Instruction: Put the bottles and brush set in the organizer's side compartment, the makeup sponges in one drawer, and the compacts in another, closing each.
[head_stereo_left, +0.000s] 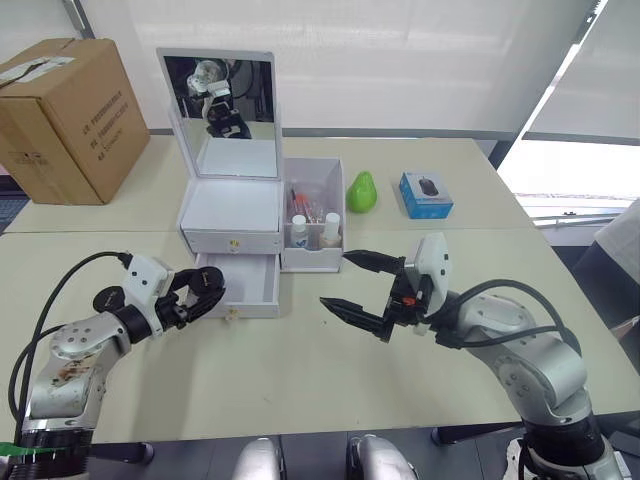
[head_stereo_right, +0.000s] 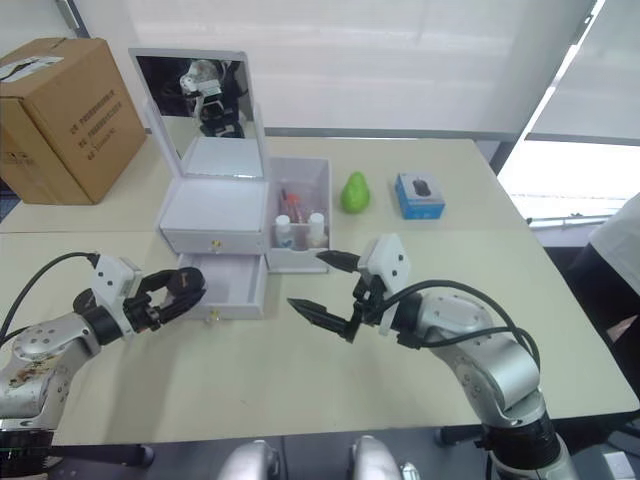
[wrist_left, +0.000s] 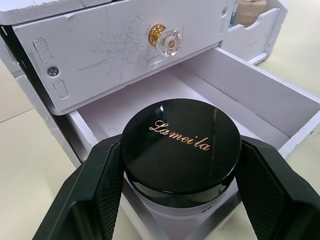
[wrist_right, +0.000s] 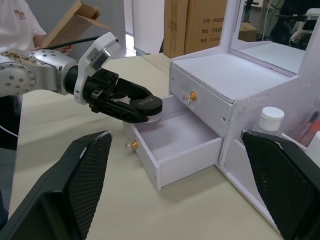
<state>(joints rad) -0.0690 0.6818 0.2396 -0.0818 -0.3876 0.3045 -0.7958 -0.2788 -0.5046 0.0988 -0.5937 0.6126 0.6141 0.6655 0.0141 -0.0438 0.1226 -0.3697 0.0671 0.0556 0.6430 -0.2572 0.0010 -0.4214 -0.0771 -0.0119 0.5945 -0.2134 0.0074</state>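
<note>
- Pale beige table (head_stereo_left: 300, 370) under bright daylight.
- White roller blinds (head_stereo_left: 400, 60) cover the windows behind.
- Cardboard box (head_stereo_left: 62, 115) at the table's far left corner.

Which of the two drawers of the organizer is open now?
The lower drawer is open: it is pulled out toward the robot and looks empty inside. The upper drawer, directly above it, is shut flush with the organizer's front.

bright daylight | window (head_stereo_left: 560, 110) glare at right | soft shadows | edges perhaps slightly bowed
</note>
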